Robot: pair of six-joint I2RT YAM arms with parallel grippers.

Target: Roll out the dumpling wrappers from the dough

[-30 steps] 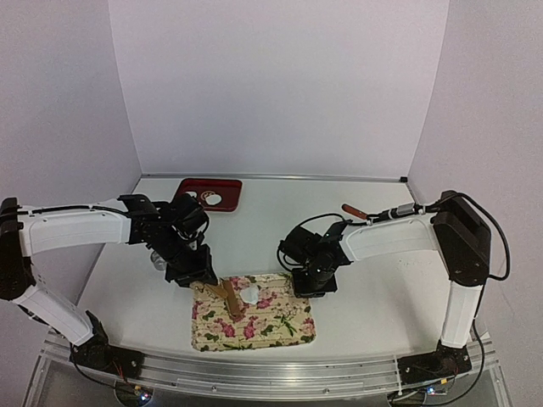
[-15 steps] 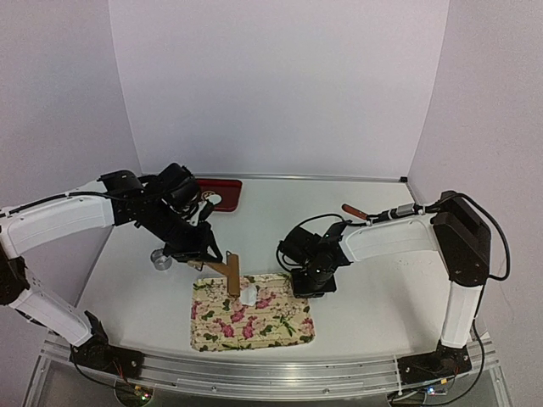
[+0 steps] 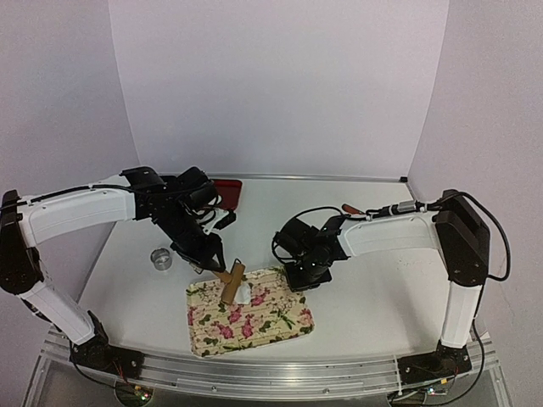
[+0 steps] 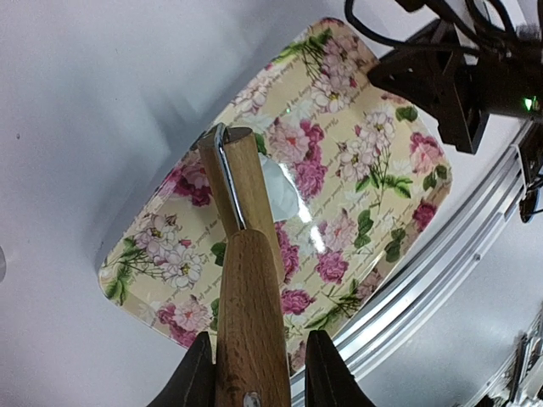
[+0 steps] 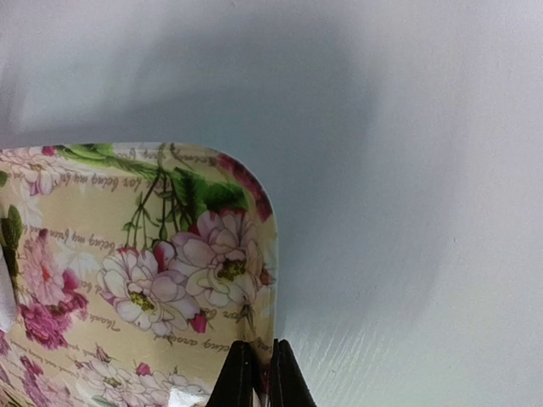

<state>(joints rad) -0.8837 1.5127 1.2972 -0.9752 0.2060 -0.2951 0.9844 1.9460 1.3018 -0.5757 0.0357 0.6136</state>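
Observation:
A white piece of dough (image 3: 247, 293) (image 4: 280, 192) lies on the floral tray (image 3: 271, 326) (image 4: 382, 170). My left gripper (image 3: 222, 273) (image 4: 254, 383) is shut on the handle of a wooden roller (image 3: 232, 283) (image 4: 248, 288). The roller's head rests at the dough's left edge. At the tray's far right corner, my right gripper (image 3: 298, 278) (image 5: 255, 373) is shut on the rim of the tray (image 5: 270, 280). In the right wrist view only a sliver of the dough (image 5: 4, 298) shows at the left edge. The dumpling wrappers are hidden from view.
A metal ring cutter (image 3: 161, 259) stands on the table left of the tray. Behind my left arm a red tray (image 3: 229, 192) shows only in part. A brown-handled tool (image 3: 352, 209) lies at the back right. The table's aluminium front rail (image 3: 271, 381) runs just below the floral tray.
My left arm has moved only a little, with the roller still beside the dough. The floral tray has shifted and turned a little to the left with the right gripper on its rim.

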